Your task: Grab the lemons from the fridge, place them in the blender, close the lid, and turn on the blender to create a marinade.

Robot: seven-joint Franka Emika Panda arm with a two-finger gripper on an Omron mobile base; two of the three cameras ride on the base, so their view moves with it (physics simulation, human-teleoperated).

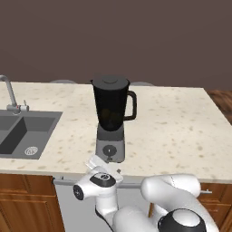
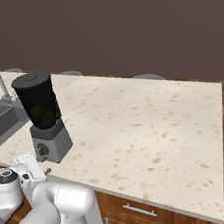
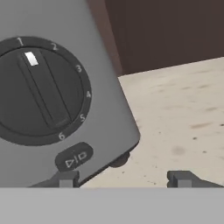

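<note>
The counter (image 1: 181, 131) ran wide and pale across the room, with the sink (image 1: 18, 131) sunk into its left end and the faucet (image 1: 9, 93) arched over it; well right of the sink, close to the front edge, stood the blender (image 1: 111, 118), its dark jar upright on the grey base, the lid (image 1: 110, 81) seated flat on the mouth, and something yellowish, the lemons (image 2: 44, 113) I judged, glowing dimly through the jar wall; the loading and closing looked done, so only the switching-on remained. The gripper (image 3: 124, 178) hung low in front of the base, its fingers spread apart and empty, one tip just under the base's bottom edge and the other off over bare counter; so it sat to the side of the dial (image 3: 37, 89) rather than around it, and that was the worry. The dial's white marker lay between 1 and 2; closing from there would likely pinch the corner of the housing or nothing at all, and a push forward could shove the light-looking base back, or tip the tall jar; the small pulse button (image 3: 74, 156) below the dial might also get knocked by mistake.
</note>
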